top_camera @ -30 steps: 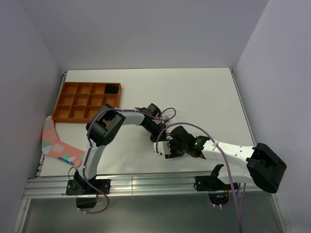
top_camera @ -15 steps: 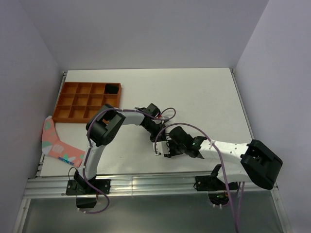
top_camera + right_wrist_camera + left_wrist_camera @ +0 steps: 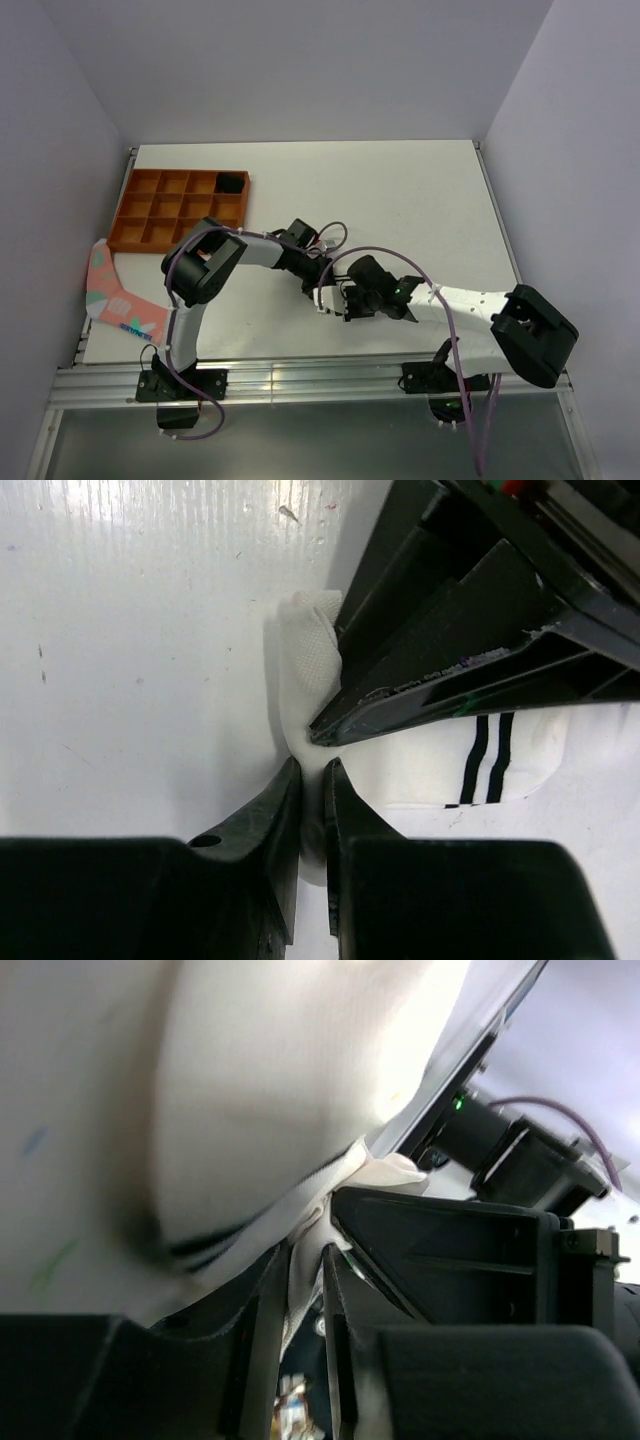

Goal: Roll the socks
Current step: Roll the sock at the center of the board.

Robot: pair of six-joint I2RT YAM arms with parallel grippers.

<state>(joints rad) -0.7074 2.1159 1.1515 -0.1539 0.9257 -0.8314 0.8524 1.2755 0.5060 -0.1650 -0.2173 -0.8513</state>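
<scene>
Two grippers, one sock: I see both working the white sock (image 3: 500, 765) just below the centre of the top view, on the table (image 3: 400, 190).
Left gripper (image 3: 300, 1260): jaws are narrow with a fold of white fabric between them; I cannot tell how firmly they bite.
Right gripper (image 3: 312, 770): jaws are nearly together, pinching the sock's edge at the lower middle of its own view.
Sock position: it lies on the table, striped cuff at the lower right of the right wrist view, bunched end at the two sets of fingertips.
Other items: a dark item (image 3: 231, 182) sits in the upper-right compartment of the orange tray (image 3: 128, 210); I cannot tell what it is.
Risk 1: fingertip collision. Cause: the tips are touching or just beside each other, so any sideways move may knock one grip loose.
Risk 2: fabric slips out. Cause: each grip takes only a thin edge.
Risk 3: skewed or slack roll. Cause: arms pulling in opposing directions stretch the sock rather than turn it.
Risk 4: poor oversight. Cause: the arms hide the sock from above, so I judge by the wrist views alone.
</scene>
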